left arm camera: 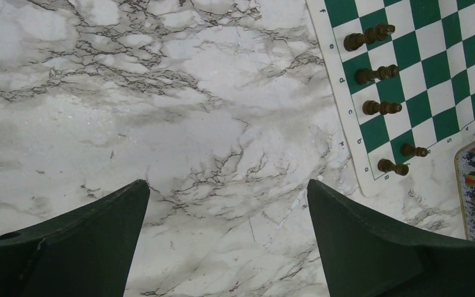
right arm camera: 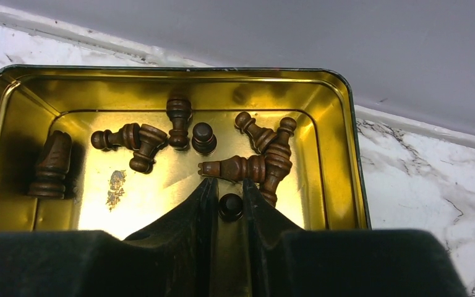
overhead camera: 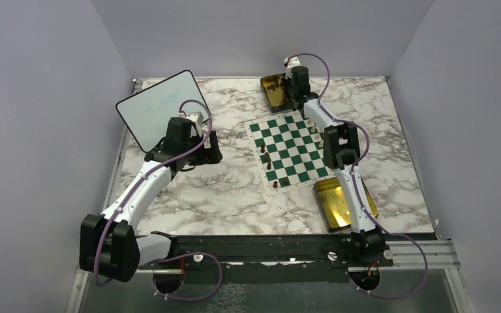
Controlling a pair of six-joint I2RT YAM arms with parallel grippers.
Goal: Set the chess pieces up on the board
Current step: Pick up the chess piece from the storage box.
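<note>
**Item: right gripper** (right arm camera: 230, 201). The fingers are drawn in to a narrow gap and pinch the round head of a dark pawn (right arm camera: 231, 207) inside the far gold tin (right arm camera: 340, 142). You hold only a small rounded top, so I judge it liable to slip or swing as you lift.

**Item: loose dark pieces** (right arm camera: 142, 139), same tin. A toppled piece (right arm camera: 235, 167) lies just ahead of the fingertips; whether it touches them I cannot tell. If you rise at an angle, you may drag it along or scatter the others.

**Item: board** (overhead camera: 291, 149). It lies flat on the table (left arm camera: 161, 93), on the near side of that tin. A row of dark pieces (left arm camera: 380, 107) stands along one edge. When you set the pawn beside them, a tilted pawn or a stray finger could topple its neighbours.

**Item: left gripper** (left arm camera: 227, 182). It is spread wide and holds nothing, above the table beside the board. It is well apart from the right arm, so you have little collision risk there.
</note>
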